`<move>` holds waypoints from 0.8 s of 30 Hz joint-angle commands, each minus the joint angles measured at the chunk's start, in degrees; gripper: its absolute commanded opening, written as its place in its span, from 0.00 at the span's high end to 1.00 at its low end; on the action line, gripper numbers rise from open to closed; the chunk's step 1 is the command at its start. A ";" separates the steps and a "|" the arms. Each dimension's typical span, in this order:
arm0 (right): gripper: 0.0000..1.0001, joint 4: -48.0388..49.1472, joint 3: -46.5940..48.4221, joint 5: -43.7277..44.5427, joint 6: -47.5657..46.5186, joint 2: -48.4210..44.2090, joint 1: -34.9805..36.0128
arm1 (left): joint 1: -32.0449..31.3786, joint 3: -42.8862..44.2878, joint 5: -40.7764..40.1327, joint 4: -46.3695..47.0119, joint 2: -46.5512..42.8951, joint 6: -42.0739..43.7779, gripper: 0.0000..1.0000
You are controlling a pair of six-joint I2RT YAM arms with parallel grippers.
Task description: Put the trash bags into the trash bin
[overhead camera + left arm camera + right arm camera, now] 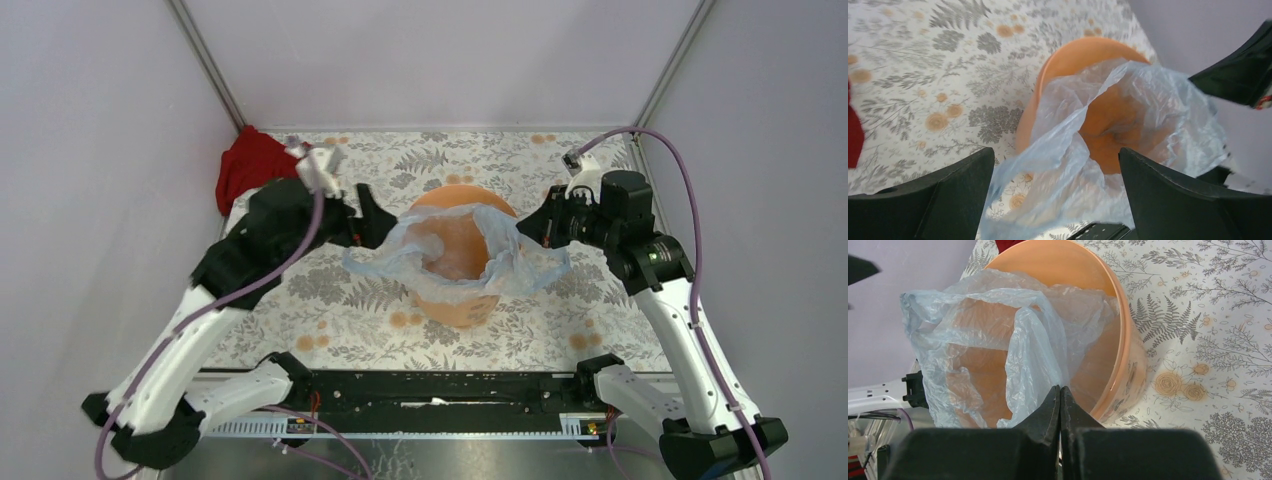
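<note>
The orange trash bin (455, 305) stands upright mid-table. The pale blue translucent trash bag (505, 262) is draped over its rim, partly sunk inside, with loose flaps hanging outside on the left and right. My left gripper (377, 226) is open at the bin's left side; in the left wrist view (1055, 155) its fingers straddle the bag's left flap (1058, 165) without closing on it. My right gripper (523, 229) is at the bin's right rim. In the right wrist view (1059, 388) it is shut, with a fold of the bag (1033, 350) running down into its tips. The bin also shows there (1118, 340).
A red cloth (250, 165) lies at the table's far left corner. The table has a floral cover (560, 320). Grey walls stand close on the left, back and right. The arms' base rail (430, 385) runs along the near edge.
</note>
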 commanded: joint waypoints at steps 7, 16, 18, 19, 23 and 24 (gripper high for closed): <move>1.00 0.74 1.27 -0.91 -0.26 -2.00 -0.16 | 0.12 2.02 9.66 6.23 17.50 14.26 0.04; 1.00 0.62 0.71 7.89 1.02 -2.02 -0.17 | 0.29 2.46 0.56 7.47 18.08 9.12 0.32; 1.00 0.71 0.71 8.71 1.39 -1.67 -0.17 | 0.38 2.44 0.93 7.63 18.08 8.67 0.32; 1.00 0.90 0.64 8.89 1.66 -1.55 -0.18 | 0.44 2.49 0.71 7.70 18.01 8.48 0.35; 1.00 2.31 0.31 11.41 2.93 -0.91 -0.17 | 1.02 2.83 -1.73 7.95 17.63 7.25 0.57; 1.00 2.65 0.27 12.26 3.45 -0.52 -0.15 | 1.45 2.92 -1.97 8.45 17.91 6.73 0.63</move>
